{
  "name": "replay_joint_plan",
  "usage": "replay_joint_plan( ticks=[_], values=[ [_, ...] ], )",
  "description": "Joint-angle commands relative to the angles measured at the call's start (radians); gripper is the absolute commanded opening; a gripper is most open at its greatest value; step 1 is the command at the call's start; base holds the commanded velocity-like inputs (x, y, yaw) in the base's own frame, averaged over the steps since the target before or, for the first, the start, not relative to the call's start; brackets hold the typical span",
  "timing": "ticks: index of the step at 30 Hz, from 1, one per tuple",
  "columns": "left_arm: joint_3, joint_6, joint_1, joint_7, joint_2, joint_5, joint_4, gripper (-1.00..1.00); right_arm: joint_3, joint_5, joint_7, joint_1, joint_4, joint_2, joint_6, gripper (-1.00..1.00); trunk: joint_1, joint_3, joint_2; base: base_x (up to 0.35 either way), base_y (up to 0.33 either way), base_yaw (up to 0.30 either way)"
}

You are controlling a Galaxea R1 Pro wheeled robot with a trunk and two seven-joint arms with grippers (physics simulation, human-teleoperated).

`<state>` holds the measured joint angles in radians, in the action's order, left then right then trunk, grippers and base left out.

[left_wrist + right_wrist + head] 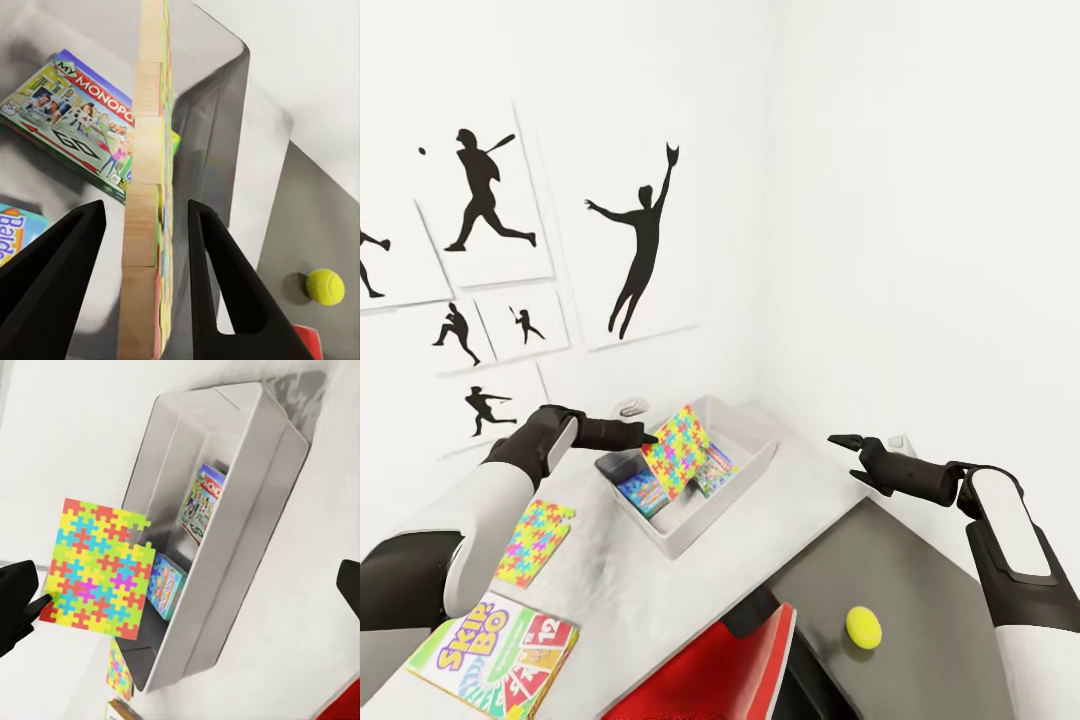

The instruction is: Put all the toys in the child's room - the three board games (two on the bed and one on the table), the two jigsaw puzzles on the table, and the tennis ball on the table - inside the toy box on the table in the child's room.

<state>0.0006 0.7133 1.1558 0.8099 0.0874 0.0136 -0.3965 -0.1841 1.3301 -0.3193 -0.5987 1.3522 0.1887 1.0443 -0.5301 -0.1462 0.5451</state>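
Left gripper [648,434] with jigsaw puzzle [676,452] above toy box [745,470].

The toy box [750,462] looks like smooth matt plastic; the puzzle [146,225] edge looks like pale wood; the game box [495,655] is glossy printed card.

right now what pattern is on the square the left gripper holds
Yellow, pink, blue, green jigsaw puzzle pattern; right wrist view.

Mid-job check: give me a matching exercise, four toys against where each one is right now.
Toys:
1. Monopoly box
2. tennis ball
3. Skip-Bo box
4. upright puzzle

Places:
A. dark grey corner section
B. held in the left gripper, over the toy box
C. inside the toy box
D. light table top, near edge

Pairs: 1-C, 2-A, 3-D, 4-B
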Motion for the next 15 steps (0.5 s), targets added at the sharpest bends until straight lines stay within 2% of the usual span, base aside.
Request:
replay_joint_plan(
  ticks=[1,15],
  values=[
    [0.003,0.006,0.001,0.004,0.001,0.001,-0.001,-1.0,0.0,0.011,-0.01,0.0,0.001,0.0,0.003,1.0,0.0,-0.004,0.002,0.0,0.0,0.0],
    [0.009,0.008,0.001,0.019,0.031,-0.006,-0.052,-1.0,0.001,0.011,-0.009,0.013,0.002,-0.001,0.003,1.0,0.0,-0.027,0.002,0.0,0.0,0.0]
  ],
)
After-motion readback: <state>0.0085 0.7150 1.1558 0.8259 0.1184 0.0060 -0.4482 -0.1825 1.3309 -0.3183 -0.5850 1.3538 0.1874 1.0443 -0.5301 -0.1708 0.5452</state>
